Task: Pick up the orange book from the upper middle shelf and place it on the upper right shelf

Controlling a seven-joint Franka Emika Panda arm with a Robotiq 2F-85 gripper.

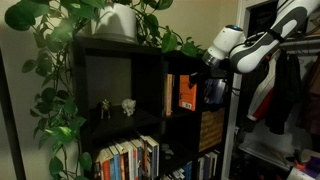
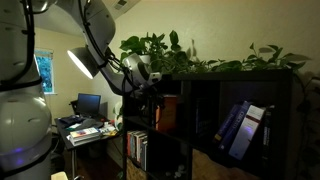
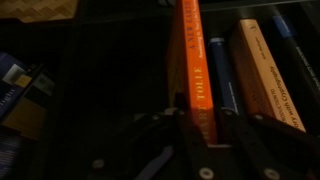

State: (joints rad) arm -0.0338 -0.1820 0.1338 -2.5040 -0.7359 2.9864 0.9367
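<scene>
Orange book [image 3: 190,50] is likely handling as a thin, stiff, light item; the gripper [image 3: 197,115] is clamping its narrow spine, the only exposed hold point.

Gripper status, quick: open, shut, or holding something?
Gripper: closed on the orange book, clamping its spine in the wrist view.
</scene>
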